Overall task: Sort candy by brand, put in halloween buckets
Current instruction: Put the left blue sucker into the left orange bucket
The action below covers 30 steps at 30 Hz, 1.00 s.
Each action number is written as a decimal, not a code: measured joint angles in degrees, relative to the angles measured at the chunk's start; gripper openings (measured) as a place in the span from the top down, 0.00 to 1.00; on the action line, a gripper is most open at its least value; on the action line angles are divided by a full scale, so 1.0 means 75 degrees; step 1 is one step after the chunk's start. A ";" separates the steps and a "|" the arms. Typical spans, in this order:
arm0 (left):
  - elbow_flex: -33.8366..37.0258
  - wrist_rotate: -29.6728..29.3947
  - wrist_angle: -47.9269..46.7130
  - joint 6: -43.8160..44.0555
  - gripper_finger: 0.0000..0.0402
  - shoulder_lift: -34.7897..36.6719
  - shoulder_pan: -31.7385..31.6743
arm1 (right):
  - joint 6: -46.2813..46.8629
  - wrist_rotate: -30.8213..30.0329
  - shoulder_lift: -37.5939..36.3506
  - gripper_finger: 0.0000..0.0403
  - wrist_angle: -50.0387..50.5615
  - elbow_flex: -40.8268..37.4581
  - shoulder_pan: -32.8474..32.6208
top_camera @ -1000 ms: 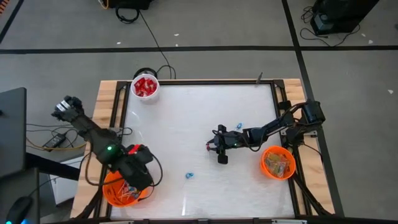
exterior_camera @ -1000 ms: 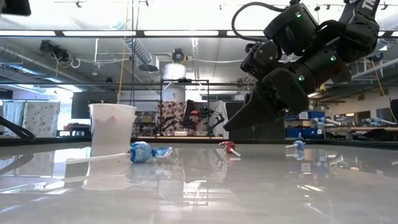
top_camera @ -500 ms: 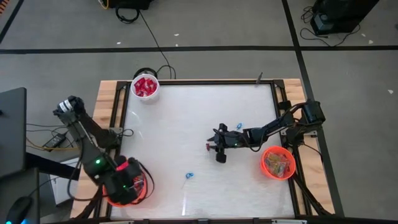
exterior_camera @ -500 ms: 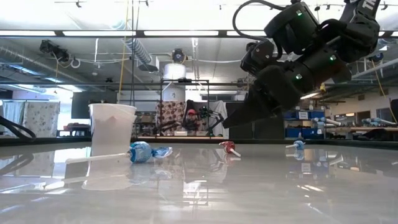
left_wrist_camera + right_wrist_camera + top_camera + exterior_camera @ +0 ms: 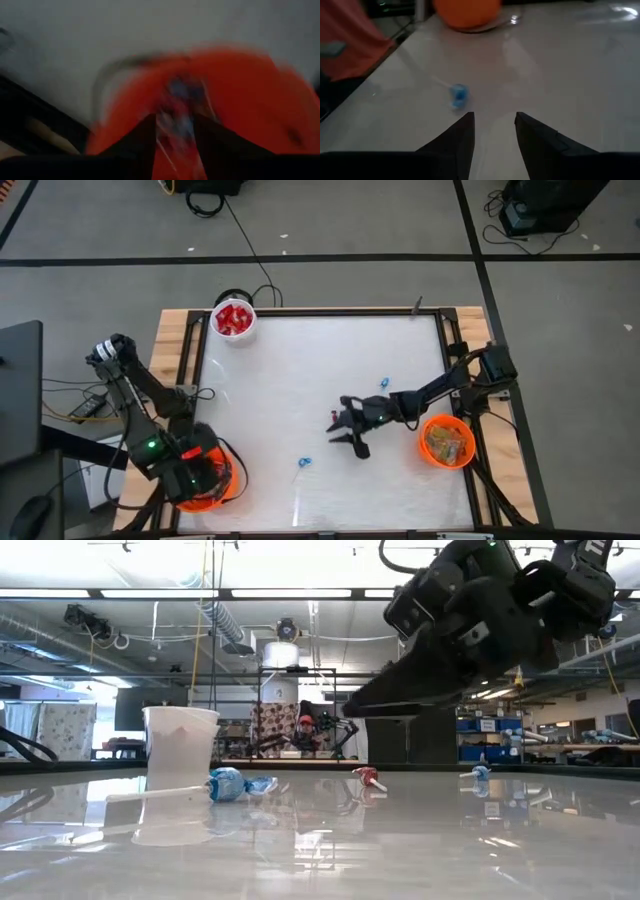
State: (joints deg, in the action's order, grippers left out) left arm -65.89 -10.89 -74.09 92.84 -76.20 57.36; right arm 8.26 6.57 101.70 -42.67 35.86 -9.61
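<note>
High view: the blue lollipop (image 5: 303, 463) lies on the table (image 5: 300, 370) ahead of my right fingers (image 5: 343, 430), spread and empty, stick trailing away, while my left fingers (image 5: 195, 480) hover, parted, over the orange bucket (image 5: 222, 492).

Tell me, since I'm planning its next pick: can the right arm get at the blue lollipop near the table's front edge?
Probably yes. The right gripper hovers open over bare table, and the blue lollipop lies alone just beyond it, nothing between them in the right wrist view.
</note>
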 joint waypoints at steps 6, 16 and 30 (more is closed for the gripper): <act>0.0003 -0.1396 -0.1131 0.1192 0.66 -0.0003 -0.0134 | -0.0812 0.0027 0.0875 0.62 0.0025 0.0742 -0.0540; 0.0003 -0.4217 -0.0994 0.1206 0.66 -0.0003 -0.0221 | -0.1304 -0.0309 0.2042 0.62 0.0447 0.2170 -0.0649; 0.0012 -0.6193 0.1377 -0.0857 0.67 -0.1013 -0.1005 | -0.1329 0.0480 0.2441 0.63 0.1321 0.2768 -0.0719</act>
State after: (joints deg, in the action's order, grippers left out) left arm -65.80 -57.34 -63.76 86.41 -83.80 49.82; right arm -1.71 10.17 120.01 -32.76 56.62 -15.00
